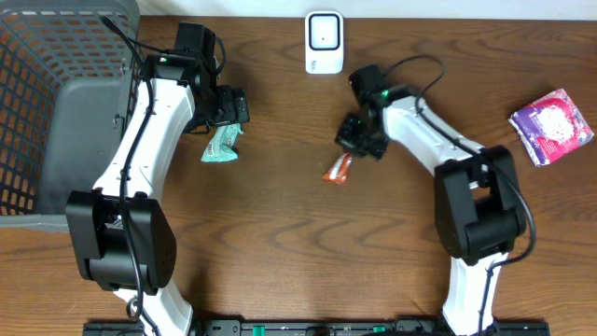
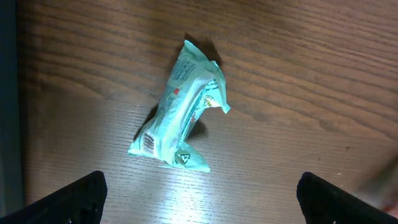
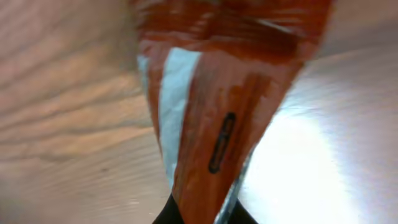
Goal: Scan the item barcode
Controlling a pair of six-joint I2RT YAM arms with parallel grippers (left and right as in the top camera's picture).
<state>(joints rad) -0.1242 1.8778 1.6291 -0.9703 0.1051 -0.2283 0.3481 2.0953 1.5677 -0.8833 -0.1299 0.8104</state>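
**Orange sachet: item in hand, right arm**

Orange sachet (image 3: 211, 93): fills the right wrist view, printed film in red-orange with a pale stripe and a small dark oval mark. No barcode shows on the face turned to that camera. From overhead it lies on or just above the wooden table (image 1: 280, 215), at centre, just below the wrist and well short of the scanner.

Right gripper (image 3: 198, 215): fingers together, pinched on one narrow end of the sachet.

Handling, as judged: very light, soft and crinkly. The film will flop from a one-end grip and may twist, so the code panel could turn away from the reader. Film this glossy is likely to be slippery. A pinch on the flat sealed end, as here, looks the soundest hold because it leaves the printed faces uncovered.

Scanner (image 1: 324, 42): white unit at the far table edge, centre.

Left gripper (image 2: 199, 186): fingers wide apart, holding nothing, hovering over a green packet (image 2: 183, 109). That packet lies crumpled on the table with a barcode visible near its lower end.

Purple packet (image 1: 552, 126): far right, well apart from both arms.

Grey basket (image 1: 37, 84): far left corner.
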